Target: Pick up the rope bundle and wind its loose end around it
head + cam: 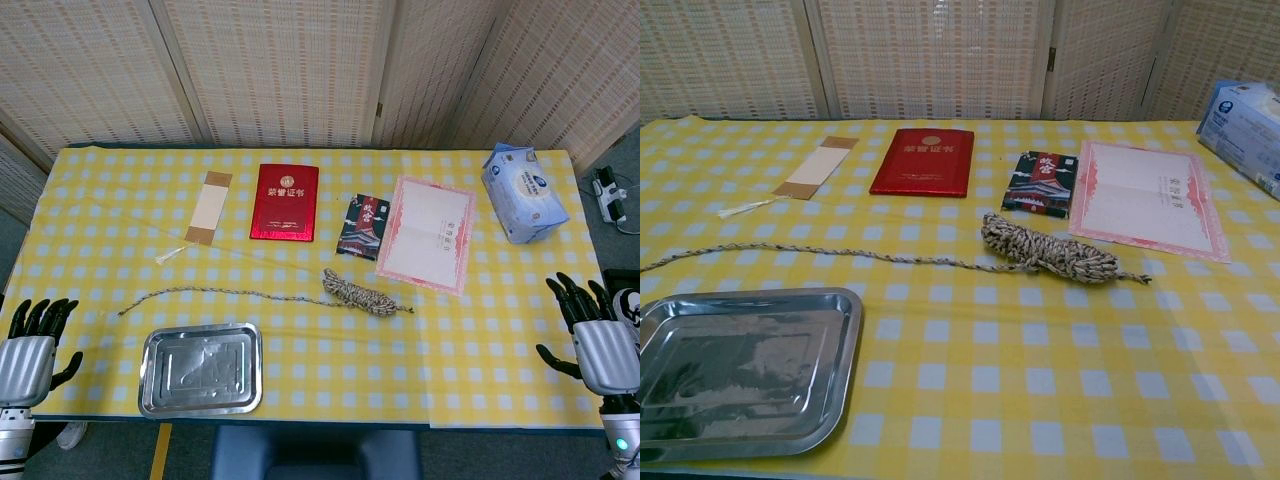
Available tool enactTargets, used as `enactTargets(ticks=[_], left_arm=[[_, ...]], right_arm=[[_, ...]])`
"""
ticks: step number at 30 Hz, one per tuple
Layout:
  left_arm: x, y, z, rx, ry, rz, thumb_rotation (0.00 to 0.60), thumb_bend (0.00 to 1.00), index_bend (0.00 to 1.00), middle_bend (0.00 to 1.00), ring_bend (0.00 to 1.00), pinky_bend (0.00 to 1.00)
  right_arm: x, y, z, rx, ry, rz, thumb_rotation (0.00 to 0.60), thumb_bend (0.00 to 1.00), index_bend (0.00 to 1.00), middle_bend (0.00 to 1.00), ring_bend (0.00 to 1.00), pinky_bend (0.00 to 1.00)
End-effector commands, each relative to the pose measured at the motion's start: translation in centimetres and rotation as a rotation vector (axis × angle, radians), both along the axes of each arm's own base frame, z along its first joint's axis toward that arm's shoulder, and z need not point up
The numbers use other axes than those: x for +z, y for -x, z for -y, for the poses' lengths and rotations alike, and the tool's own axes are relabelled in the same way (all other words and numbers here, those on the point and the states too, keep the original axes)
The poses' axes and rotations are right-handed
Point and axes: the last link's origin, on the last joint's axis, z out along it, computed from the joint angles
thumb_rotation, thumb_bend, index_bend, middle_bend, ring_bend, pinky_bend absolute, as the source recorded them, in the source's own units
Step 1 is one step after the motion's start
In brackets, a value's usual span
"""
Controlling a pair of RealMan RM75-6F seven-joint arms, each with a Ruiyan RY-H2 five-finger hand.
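One rope bundle [358, 292] lies on the yellow-checked tablecloth [480, 350] near the middle of the table, just in front of the small dark patterned packet [363, 227], and nothing is holding it. One of its two loose ends [210, 293] trails away in a long, slightly wavy line toward the table's left side, passing just behind the one metal tray [200, 368] that sits at the front left edge. Along the far half of the table there is one tan bookmark [209, 207] with a pale tassel, one red certificate booklet [285, 201] with gold lettering, the dark packet, one pink-bordered certificate sheet [427, 233] and, at the far right corner, one blue tissue pack [522, 191]. Two hands show, in the head view only. The left hand [30, 350] hovers off the table's front left corner with its dark fingers spread apart and nothing in them. The right hand [595, 335] hovers off the front right corner, likewise spread and empty. Both hands are well apart from the bundle, and neither touches anything on the table.
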Motion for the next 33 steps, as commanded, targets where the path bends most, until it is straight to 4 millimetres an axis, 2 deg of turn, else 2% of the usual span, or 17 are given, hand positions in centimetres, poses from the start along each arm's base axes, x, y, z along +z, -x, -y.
enactTargets(ticks=[1,8,14,19,24,33], left_arm=[[0.0,0.0,0.0,-0.002,-0.004,0.002,0.6,0.36,0.17,0.17,0.11,0.01],[0.0,0.3,0.2,-0.004,-0.011,0.006,0.6,0.36,0.17,0.17,0.11,0.01],[0.0,0.3,0.2,-0.01,-0.015,0.013,0.6,0.36,0.17,0.17,0.11,0.01],[0.0,0.3,0.4,-0.016,-0.014,0.016,0.6,0.36,0.17,0.17,0.11,0.01],[0.1,0.4,0.6,-0.009,-0.015,0.021,0.6,0.36,0.17,0.17,0.11,0.01],[0.4,0.7,1.0,-0.001,-0.021,0.025,0.6,0.36,0.17,0.17,0.11,0.02]], right_arm=[[0.0,-0.1,0.0,0.001,-0.001,0.003,0.59,0.24,0.04,0.08,0.14,0.0],[-0.3,-0.3,0.1,0.005,-0.017,0.009,0.591,0.24,0.04,0.08,0.14,0.0],[-1.6,-1.1,1.1,0.022,-0.063,0.027,0.59,0.24,0.04,0.08,0.15,0.0],[-3.7,-2.5,3.0,0.033,-0.143,0.029,0.59,0.24,0.04,0.08,0.18,0.04],[-6.4,-4.7,5.4,0.056,-0.217,0.077,0.592,0.24,0.05,0.09,0.2,0.08],[-11.5,-9.3,9.3,0.093,-0.329,0.106,0.591,0.24,0.06,0.1,0.21,0.09]])
